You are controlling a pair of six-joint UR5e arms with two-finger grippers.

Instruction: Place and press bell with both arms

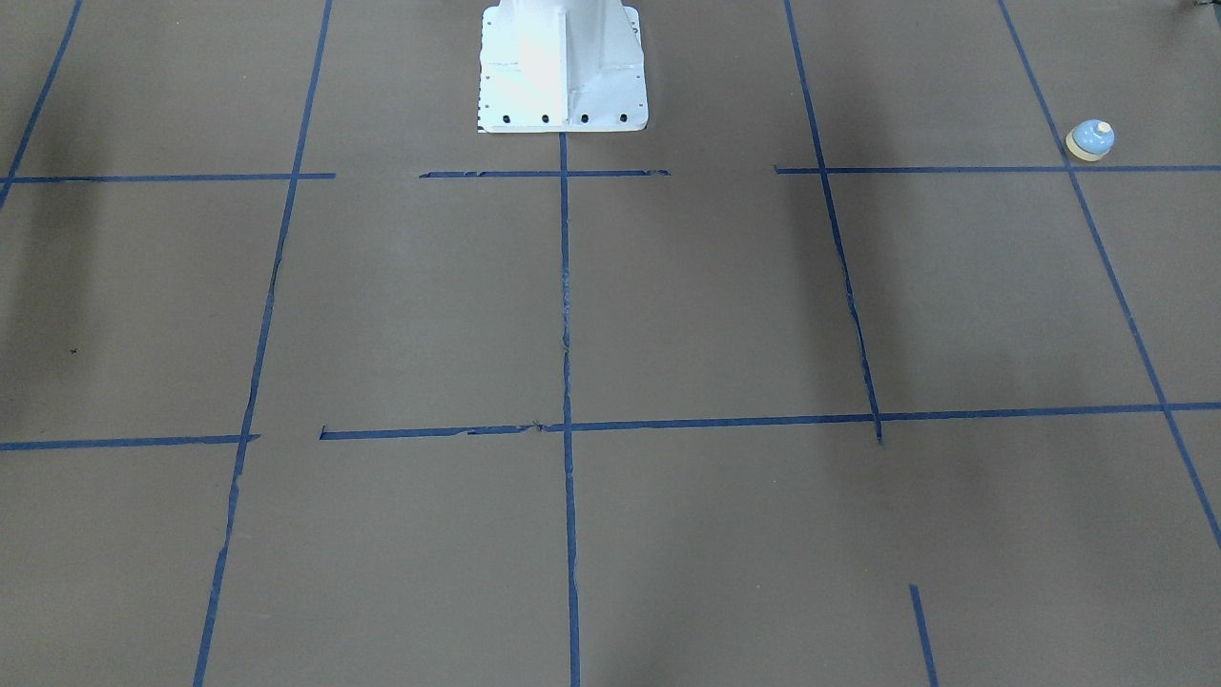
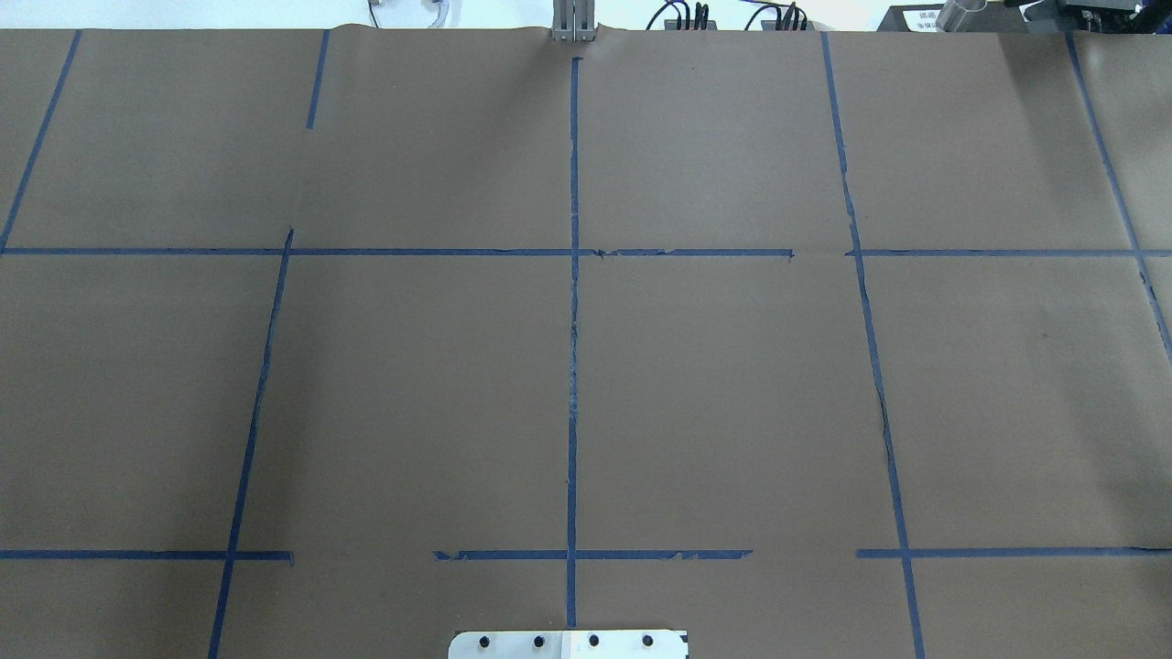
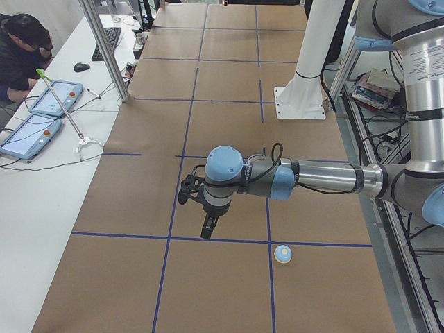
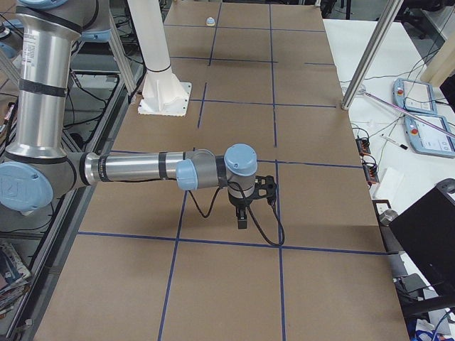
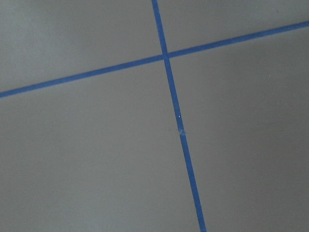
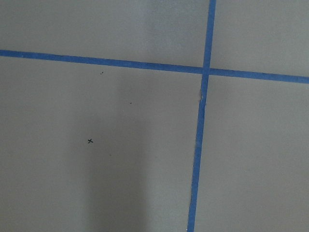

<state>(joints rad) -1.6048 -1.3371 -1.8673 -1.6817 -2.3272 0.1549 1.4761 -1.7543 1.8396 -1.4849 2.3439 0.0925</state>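
The bell (image 1: pixel 1090 139) is a small light-blue dome with a cream rim and button. It stands upright on the brown paper close to a blue tape line, near the table's end on the robot's left. It also shows in the exterior left view (image 3: pixel 282 254) and, tiny and far off, in the exterior right view (image 4: pixel 210 21). My left gripper (image 3: pixel 207 227) hangs above the table, up and to the left of the bell in that view and clear of it. My right gripper (image 4: pixel 242 220) hangs over the opposite end. I cannot tell whether either is open or shut. The wrist views show only paper and tape.
The white pedestal base (image 1: pixel 563 67) stands at the robot's edge of the table. A metal post (image 3: pixel 104 48) rises at the far edge. An operator (image 3: pixel 21 48) sits at a side table with teach pendants (image 3: pixel 35 135). Blue tape divides the paper into squares.
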